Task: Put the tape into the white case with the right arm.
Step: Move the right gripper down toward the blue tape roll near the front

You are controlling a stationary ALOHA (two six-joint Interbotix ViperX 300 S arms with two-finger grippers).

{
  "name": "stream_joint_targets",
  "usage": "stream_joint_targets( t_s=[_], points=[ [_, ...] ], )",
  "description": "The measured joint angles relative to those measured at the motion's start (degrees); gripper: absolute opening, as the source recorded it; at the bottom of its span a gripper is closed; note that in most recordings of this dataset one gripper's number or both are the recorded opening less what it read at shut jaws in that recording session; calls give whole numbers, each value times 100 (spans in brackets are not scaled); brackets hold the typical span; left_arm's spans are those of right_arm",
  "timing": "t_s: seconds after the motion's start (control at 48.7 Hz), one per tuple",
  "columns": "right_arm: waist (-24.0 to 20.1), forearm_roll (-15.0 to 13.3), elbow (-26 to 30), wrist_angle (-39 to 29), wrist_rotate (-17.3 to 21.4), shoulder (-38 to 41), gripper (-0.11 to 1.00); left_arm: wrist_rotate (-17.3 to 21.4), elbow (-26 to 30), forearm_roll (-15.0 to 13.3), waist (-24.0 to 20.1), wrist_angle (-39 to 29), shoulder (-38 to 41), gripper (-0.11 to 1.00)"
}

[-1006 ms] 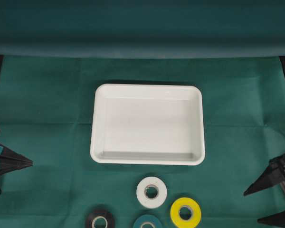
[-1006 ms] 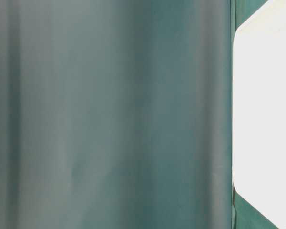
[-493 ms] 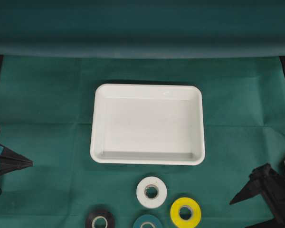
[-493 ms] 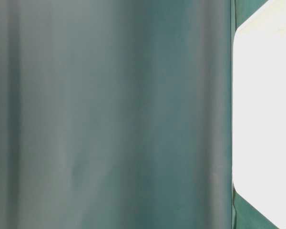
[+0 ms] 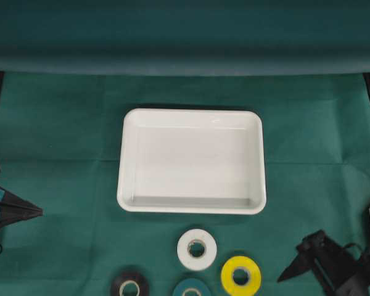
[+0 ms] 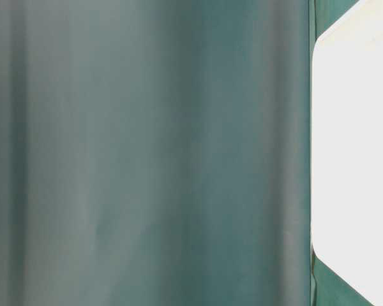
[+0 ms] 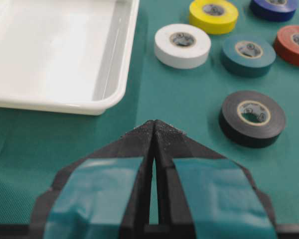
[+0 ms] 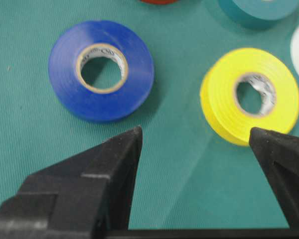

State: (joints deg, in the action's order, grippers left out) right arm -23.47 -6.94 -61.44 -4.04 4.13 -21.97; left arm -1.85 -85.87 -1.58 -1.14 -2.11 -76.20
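- Right gripper [image 8: 194, 144], all black with pointed fingers, seen from its own wrist camera: jaws spread wide, nothing between them but green cloth [image 8: 35, 149].
- Yellow tape roll [image 8: 249, 94] lies flat just ahead of the right-hand finger, its rim close by the fingertip; whether they touch cannot be told.
- Blue tape roll [image 8: 100, 69] lies flat ahead of the left-hand finger, apart from it. The overhead view does not show this roll.
- Overhead, the same gripper [image 5: 320, 265] sits at the lower right edge, one finger visible, pointing toward the yellow roll, near it but apart.
- Beyond the yellow roll lie a white roll [image 5: 197, 249], a teal roll [image 5: 192, 287] and a black roll [image 5: 129, 285].
- White case [image 5: 192, 160] lies further off, past the white roll, with nothing in it.
- Left gripper [image 7: 154, 130], blue-banded, shows in its wrist view as pressed together, tips meeting; that view alone shows a red roll [image 7: 295, 45].
- Table-level view gives only blurred green and a white shape.
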Motion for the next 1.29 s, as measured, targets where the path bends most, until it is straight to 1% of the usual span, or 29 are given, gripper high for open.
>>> stream_joint_targets(
  t_s=[0.267, 0.595, 0.739, 1.068, 1.293],
  points=[
    [-149, 0, 527, 0, 0, 747, 66, 0, -18, 9, -9, 0, -9, 0],
    [-334, 18, 984, 0, 9, 1354, 66, -9, -18, 0, -9, -9, -18, 0],
    [-343, 18, 1055, -9, 35, 1503, 66, -18, -18, 0, -9, 0, -18, 0],
    [-334, 18, 1081, 0, 439, 1723, 66, -18, -35, 0, -9, -9, -18, 0],
    [-343, 18, 1151, 0, 563, 2083, 66, -18, -35, 0, 0, -9, -18, 0]
  ],
)
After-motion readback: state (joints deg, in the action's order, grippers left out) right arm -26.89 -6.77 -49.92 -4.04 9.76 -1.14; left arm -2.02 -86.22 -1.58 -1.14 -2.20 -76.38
